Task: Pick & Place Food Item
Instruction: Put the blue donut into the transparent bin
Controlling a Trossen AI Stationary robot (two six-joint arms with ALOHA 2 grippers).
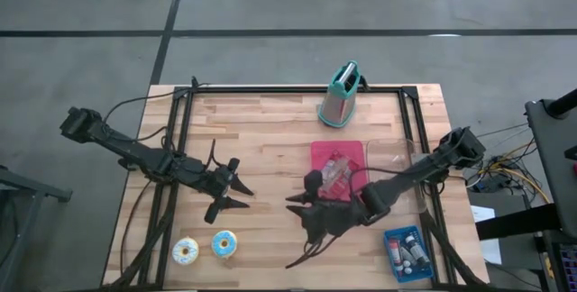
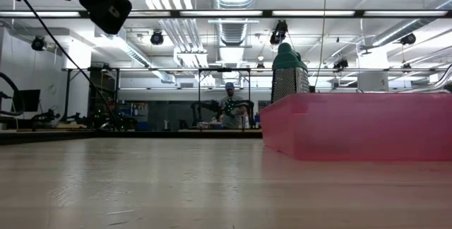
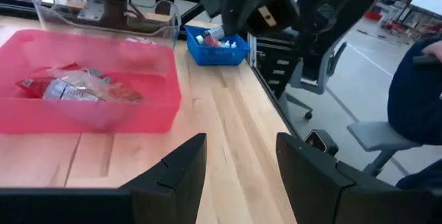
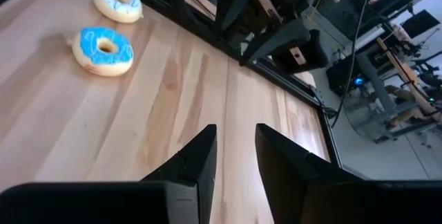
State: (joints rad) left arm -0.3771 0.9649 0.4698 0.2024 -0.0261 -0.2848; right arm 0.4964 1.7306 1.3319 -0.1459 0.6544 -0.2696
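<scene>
2 donuts (image 1: pixel 206 248), 1 pink tray (image 1: pixel 352 151).

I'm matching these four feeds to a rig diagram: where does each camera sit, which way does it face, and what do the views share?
High view: overhead, looking straight down; both arms, left gripper, right gripper.
Low view: table height, facing the room; pink bin, grater.
Left wrist view: past its own open fingers toward the pink bin.
Right wrist view: past its own fingers toward two donuts.
Shared: the pink bin shows in the high, low and left wrist views.
</scene>
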